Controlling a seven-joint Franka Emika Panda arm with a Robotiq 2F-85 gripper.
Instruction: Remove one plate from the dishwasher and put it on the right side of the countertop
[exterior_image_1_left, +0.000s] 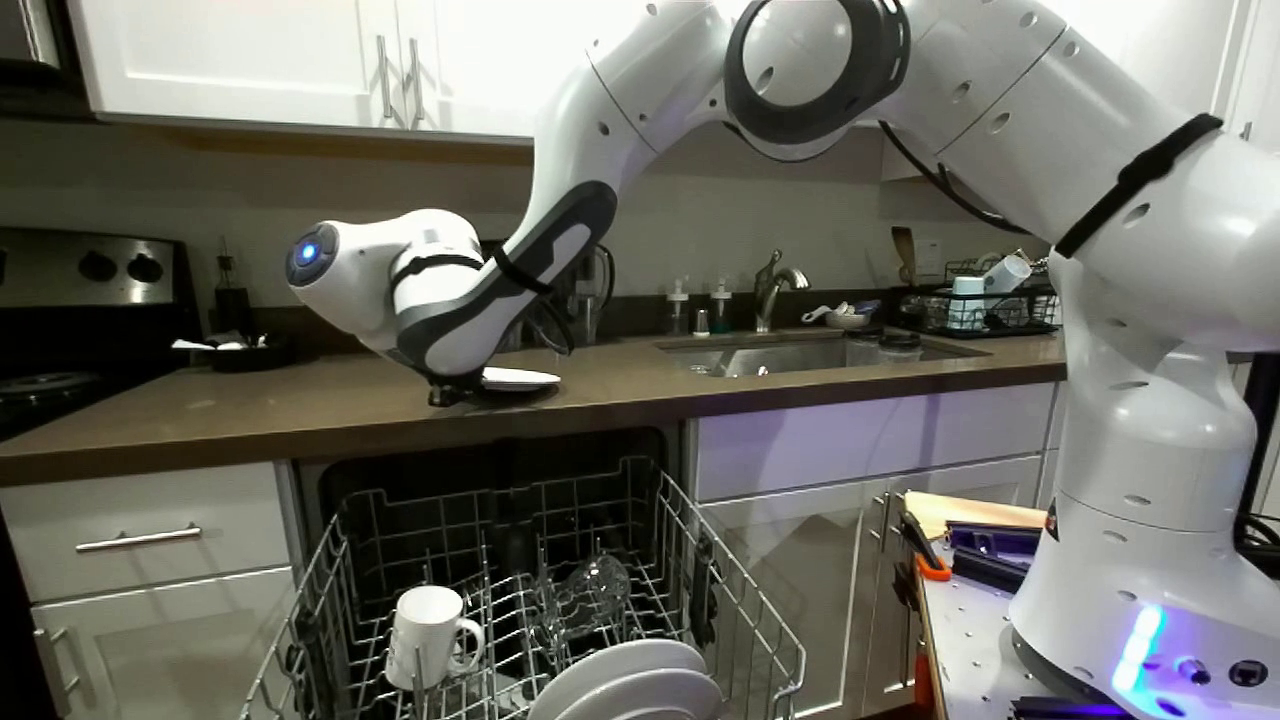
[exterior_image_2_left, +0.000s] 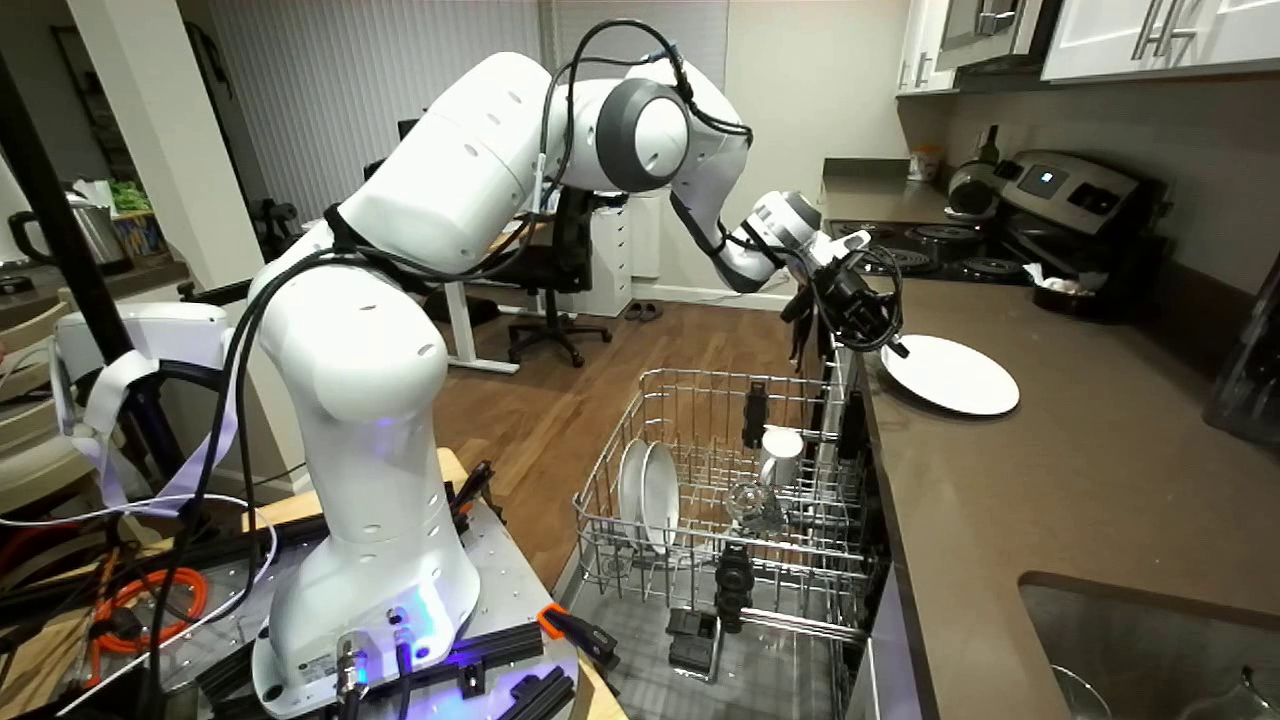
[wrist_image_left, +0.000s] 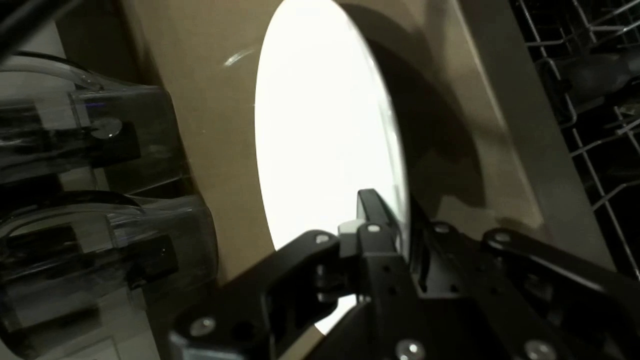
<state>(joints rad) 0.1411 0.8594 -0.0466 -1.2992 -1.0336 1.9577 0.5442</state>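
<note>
Fingers (wrist_image_left: 372, 207) of the hand (wrist_image_left: 394, 212) are clamped on the rim of a white plate (exterior_image_2_left: 955, 375), one against each face, as the wrist view shows. The plate is over the tabletop (exterior_image_2_left: 1100, 480), near its front edge, between the stove (exterior_image_2_left: 925, 248) and the sink (exterior_image_1_left: 790, 357). It looks tilted, with a dark shadow (wrist_image_left: 440, 130) beside it; whether its lower edge touches the tabletop cannot be told. The arm (exterior_image_1_left: 620, 90) arches across the scene in both exterior views and bends down toward the plate at its far end.

Below the tabletop, the dishwasher (exterior_image_1_left: 500, 458) is open and its wire rack (exterior_image_2_left: 740, 377) is out. In the rack, a white mug (exterior_image_1_left: 425, 630) stands upright, a clear glass (exterior_image_1_left: 600, 588) sits near it, and more white plates (exterior_image_2_left: 660, 495) stand on edge.

In the wrist view, two clear containers (wrist_image_left: 145, 130) with handles are near the held plate, on the side away from the rack. Farther along the tabletop, in an exterior view, two soap bottles (exterior_image_1_left: 678, 312) stand just beside each other close to the faucet (exterior_image_1_left: 767, 295). Past the sink, a black dish rack (exterior_image_1_left: 930, 312) holds pale blue cups (exterior_image_1_left: 966, 302), and a light-coloured bowl (exterior_image_1_left: 848, 321) is between it and the faucet. At the opposite end, a dark dish (exterior_image_1_left: 255, 357) with something white in it rests near the stove. White cabinets (exterior_image_1_left: 240, 50) hang above the tabletop.
</note>
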